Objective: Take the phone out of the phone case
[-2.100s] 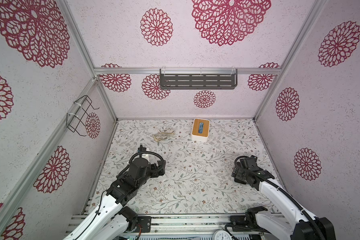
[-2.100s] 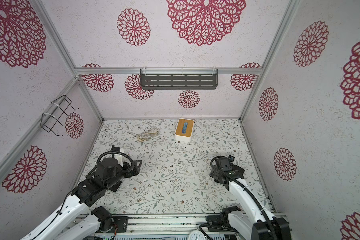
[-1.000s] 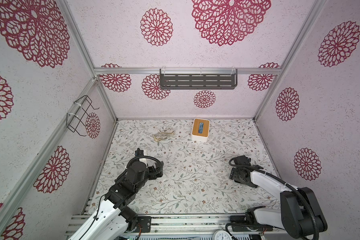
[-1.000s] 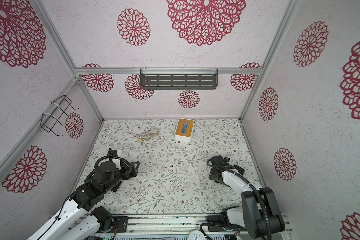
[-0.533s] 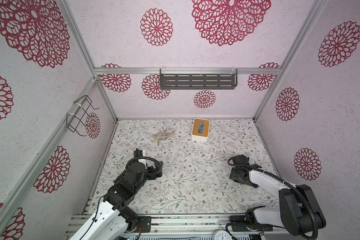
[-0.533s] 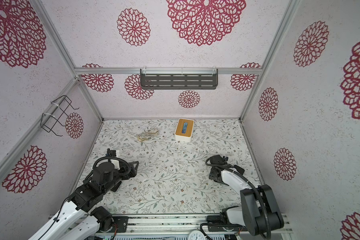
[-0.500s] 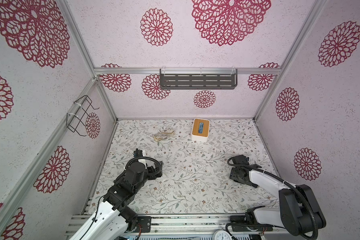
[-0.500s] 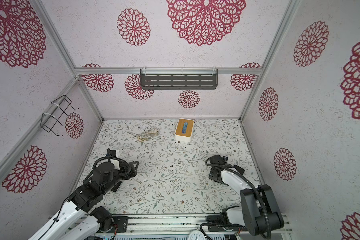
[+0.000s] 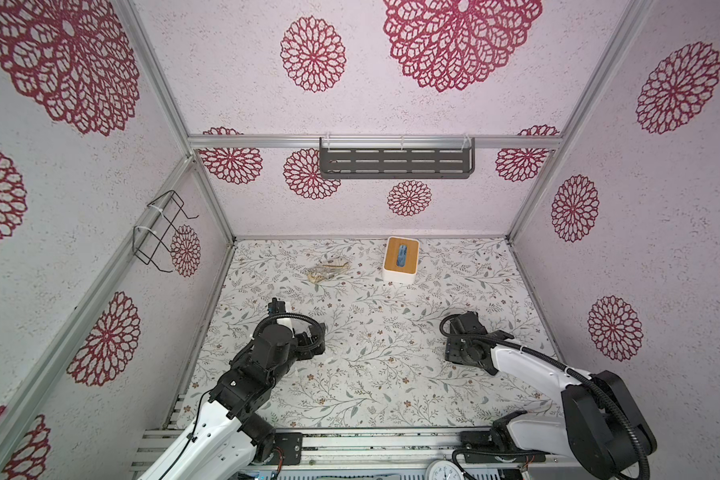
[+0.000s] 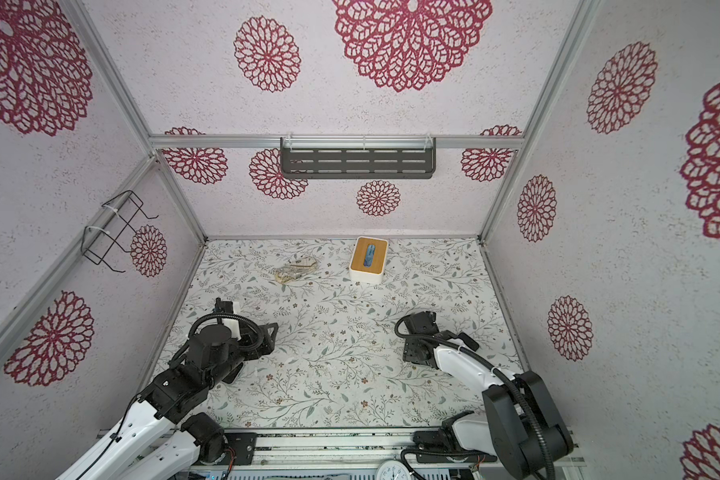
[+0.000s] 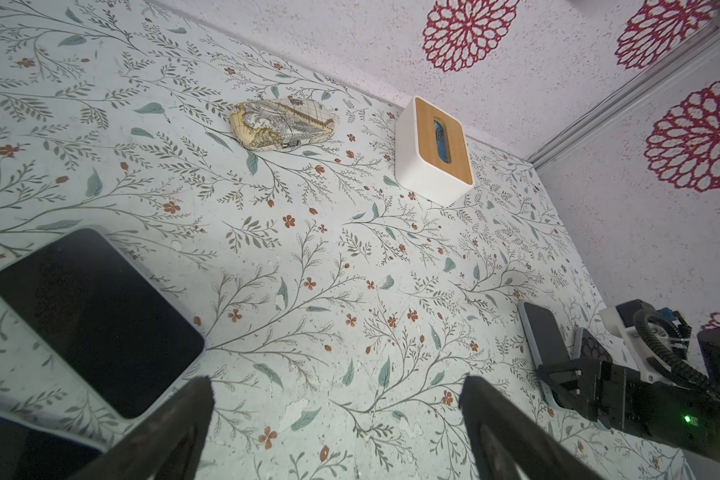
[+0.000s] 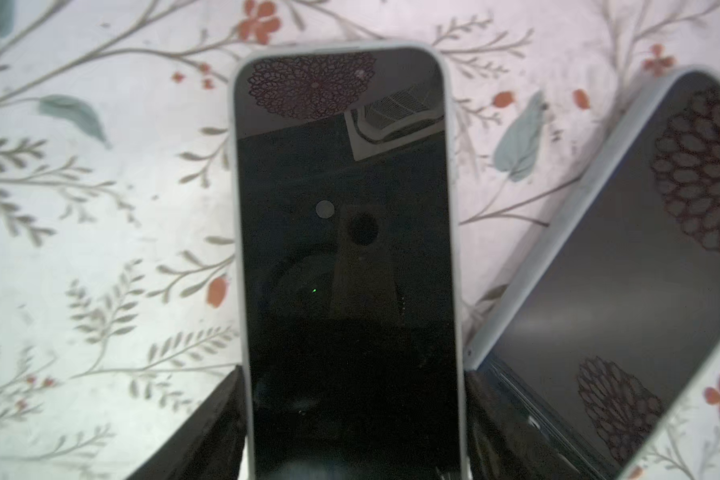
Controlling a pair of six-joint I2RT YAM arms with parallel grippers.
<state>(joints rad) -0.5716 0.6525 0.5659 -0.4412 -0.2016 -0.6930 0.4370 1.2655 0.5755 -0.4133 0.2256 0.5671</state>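
The left gripper point(image 11: 333, 390) hangs well above the floral bench point(image 11: 350, 257) with its fingers point(image 11: 175, 428) spread wide and nothing between them. A dark-screened phone point(image 11: 96, 320) lies flat on the bench just outside one finger, not touching it.

On the right side of the bench is the task's phone point(image 12: 346, 166). It is a long black slab, screen up, glossy enough to mirror the red wall flowers and the wrist camera. It sits inside the phone case point(image 12: 337, 46), which shows as a thin pale rim with rounded corners around the whole screen. The phone is still in the case.

The right gripper point(image 12: 354, 376) straddles one end of the phone along its length. Its two black fingers point(image 12: 208, 432) are closed against the case's two long edges, one on each side, and most of the phone sticks out beyond the fingertips. It is not lifted but still resting on the bench.

Just beside it, angled away, lies a second phone point(image 12: 641, 270), also pale-rimmed and outside the fingers.
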